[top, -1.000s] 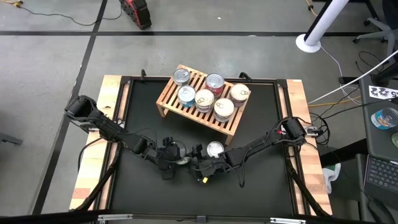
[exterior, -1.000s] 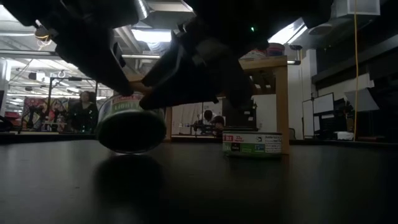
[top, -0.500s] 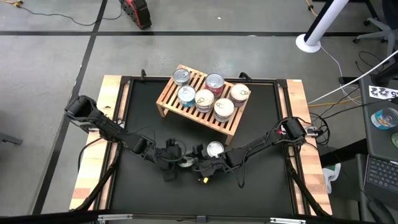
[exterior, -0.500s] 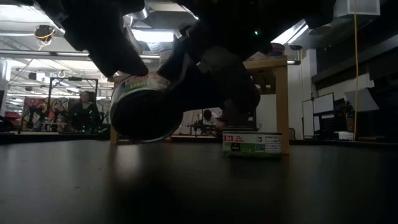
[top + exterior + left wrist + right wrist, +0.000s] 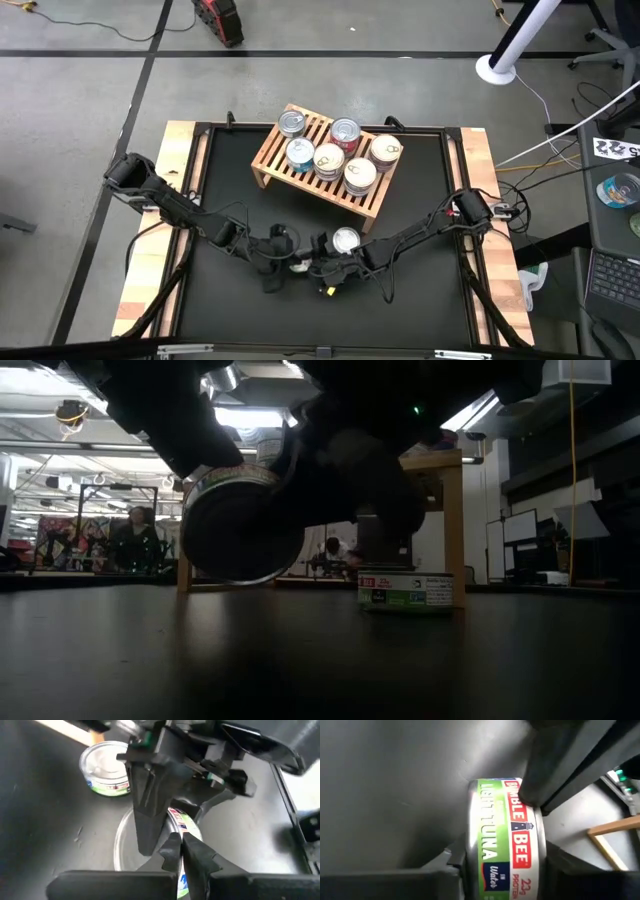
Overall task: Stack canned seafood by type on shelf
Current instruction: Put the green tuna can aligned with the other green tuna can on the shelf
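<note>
Near the front middle of the black table (image 5: 420,180), both grippers meet on one tuna can (image 5: 505,845), tipped up on its edge and lifted clear of the mat in the low view (image 5: 240,525). L gripper (image 5: 181,851) has its fingers pinched together on the can's rim, the can right under the tips. R gripper (image 5: 318,266) comes in from the right; its fingers sit either side of the same can, pressing its flat top and bottom, so it's clamped on. Can is wedged betw. the two grippers, L one on its left, R one on its right. A second can (image 5: 346,239) lies flat on the mat just far-right of the pair, apart from both. Wooden slat shelf (image 5: 270,155) stands at the far middle, well apart from the grippers, w/ six more cans (image 5: 329,157) on top in two rows.
</note>
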`<move>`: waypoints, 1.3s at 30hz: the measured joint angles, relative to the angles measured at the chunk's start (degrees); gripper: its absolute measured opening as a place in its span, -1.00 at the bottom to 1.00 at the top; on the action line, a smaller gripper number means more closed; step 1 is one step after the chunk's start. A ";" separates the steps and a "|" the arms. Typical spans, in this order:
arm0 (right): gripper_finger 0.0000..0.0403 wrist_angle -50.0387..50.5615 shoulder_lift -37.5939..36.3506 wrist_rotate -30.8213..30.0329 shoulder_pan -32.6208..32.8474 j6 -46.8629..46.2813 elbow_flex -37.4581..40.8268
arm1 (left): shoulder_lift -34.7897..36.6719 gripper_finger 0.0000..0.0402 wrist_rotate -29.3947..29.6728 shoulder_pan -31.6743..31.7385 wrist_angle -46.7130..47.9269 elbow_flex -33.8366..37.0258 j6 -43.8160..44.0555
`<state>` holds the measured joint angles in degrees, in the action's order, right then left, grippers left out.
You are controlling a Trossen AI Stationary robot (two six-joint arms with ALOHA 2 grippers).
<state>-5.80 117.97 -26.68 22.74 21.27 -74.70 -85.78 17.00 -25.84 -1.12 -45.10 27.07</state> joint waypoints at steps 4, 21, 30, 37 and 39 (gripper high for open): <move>-0.38 -0.26 0.00 2.76 0.00 -4.04 0.00 | 0.00 -0.82 -1.47 -0.01 0.00 -0.04 -5.22; -0.37 -2.58 0.00 4.67 0.00 -27.74 0.00 | 0.00 0.18 -1.56 -0.01 0.52 -0.04 -12.42; -0.28 -7.61 0.00 4.79 0.04 -28.50 0.00 | 0.00 0.19 -1.27 -0.01 2.69 -0.04 -13.96; -0.30 -7.22 0.00 4.19 0.04 -29.32 0.04 | -0.02 -0.21 -0.63 -0.05 4.14 -0.04 -13.96; -0.26 -7.10 0.04 3.82 0.02 -29.71 0.07 | 0.02 -0.32 -0.45 -0.03 4.35 -0.04 -13.98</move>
<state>-12.90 118.02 -22.86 22.76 -8.44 -74.63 -85.76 16.54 -25.87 3.22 -45.15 13.08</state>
